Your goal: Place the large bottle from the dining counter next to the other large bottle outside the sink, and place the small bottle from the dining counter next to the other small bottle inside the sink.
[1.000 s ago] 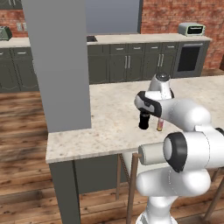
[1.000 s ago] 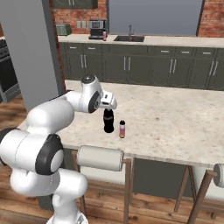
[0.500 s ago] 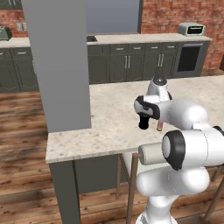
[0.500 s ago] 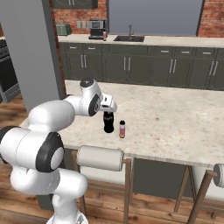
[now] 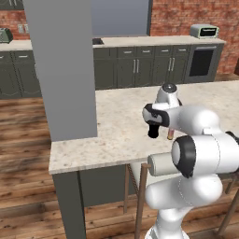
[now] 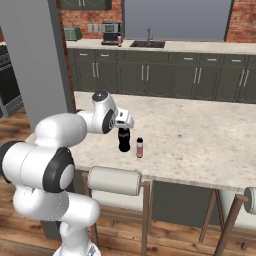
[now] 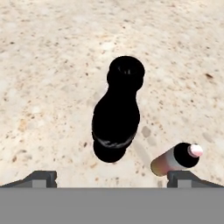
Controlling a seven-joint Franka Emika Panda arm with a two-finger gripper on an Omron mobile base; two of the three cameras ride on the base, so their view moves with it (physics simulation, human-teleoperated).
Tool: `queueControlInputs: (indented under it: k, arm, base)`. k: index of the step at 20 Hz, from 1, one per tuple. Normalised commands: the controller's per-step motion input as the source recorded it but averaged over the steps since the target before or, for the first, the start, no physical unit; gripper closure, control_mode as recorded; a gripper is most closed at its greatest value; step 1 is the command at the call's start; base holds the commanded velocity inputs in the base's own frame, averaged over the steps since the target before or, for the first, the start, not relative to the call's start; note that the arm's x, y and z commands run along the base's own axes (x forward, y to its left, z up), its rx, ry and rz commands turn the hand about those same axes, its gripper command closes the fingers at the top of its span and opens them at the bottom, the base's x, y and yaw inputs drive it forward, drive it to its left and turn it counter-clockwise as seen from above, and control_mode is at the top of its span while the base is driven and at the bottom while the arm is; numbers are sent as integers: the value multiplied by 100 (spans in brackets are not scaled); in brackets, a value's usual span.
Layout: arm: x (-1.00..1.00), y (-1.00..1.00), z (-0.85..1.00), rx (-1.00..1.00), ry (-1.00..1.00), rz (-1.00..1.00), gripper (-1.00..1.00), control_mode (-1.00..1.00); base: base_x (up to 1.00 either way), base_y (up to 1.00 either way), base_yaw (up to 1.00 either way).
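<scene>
Seen from the left base camera, the dining counter point(image 5: 107, 135) runs out from the grey pillar point(image 5: 63, 70), and the arm's hand now sits lower over it than a second ago, its wrist dropped close above the large black bottle point(image 5: 153, 130), which stands upright near the counter's front part with only its lower body showing under the hand. Just to the right of it stands the small pinkish bottle point(image 5: 170, 134), near but apart from the black one. The right base camera tells the same story from the other side: the gripper point(image 6: 124, 124) has come down from a hover until it sits right at the black bottle's neck, while both bottles have stayed where they were on the stone. From the hand camera the black bottle point(image 7: 117, 114) lies centred between the two finger tips point(image 7: 41, 178), which rise far apart at either side of the bottom edge, so the hand is spread wide and grips nothing yet. The small bottle point(image 7: 177, 158) appears just inside the right-hand tip, which I judge a risk: a straight descent could nudge it. The descent suggests the first pick is about to begin, with nothing yet carried. Far behind, on the wall worktop, sit the sink point(image 6: 148, 44) and a pink bottle point(image 6: 119, 41), still awaiting both deliveries.
</scene>
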Motion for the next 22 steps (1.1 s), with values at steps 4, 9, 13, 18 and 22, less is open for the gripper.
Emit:
queueControlInputs:
  k: [4,9,13,18,22]
  arm:
    - [18,-5,0,0,0,0,-100,-100]
    - [16,-5,-1,0,0,0,-100,-100]
    - [6,-4,-6,0,0,0,-100,-100]
    - [11,-1,-13,0,0,0,-100,-100]
    - [15,-2,-15,0,0,0,-100,-100]
  base:
    - [0,0,0]
    - [0,0,0]
    - [0,0,0]
    - [0,0,0]
    - [0,0,0]
